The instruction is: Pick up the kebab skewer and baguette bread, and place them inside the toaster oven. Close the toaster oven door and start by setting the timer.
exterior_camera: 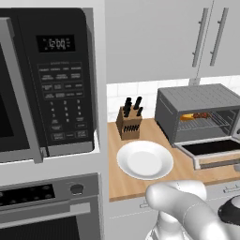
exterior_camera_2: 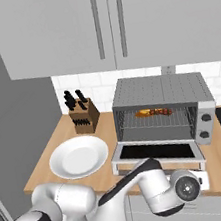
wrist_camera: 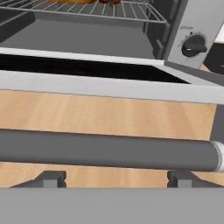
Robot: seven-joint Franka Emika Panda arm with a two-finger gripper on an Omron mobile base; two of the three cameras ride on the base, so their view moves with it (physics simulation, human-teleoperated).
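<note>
door: toaster oven door (exterior_camera_2: 157, 151) hangs open, bar handle (wrist_camera: 109, 151) before the gripper (wrist_camera: 116, 178)
fingers: apart, empty
risk: handle slips off during lifting; door drops back

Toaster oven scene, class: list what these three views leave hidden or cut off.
- Hand view: the kebab skewer and baguette bread are cut by the top edge.
- Right base view: the arm covers the toaster oven door handle.
- Left base view: the door's right end leaves the frame.
- Knob markings: too small.
</note>
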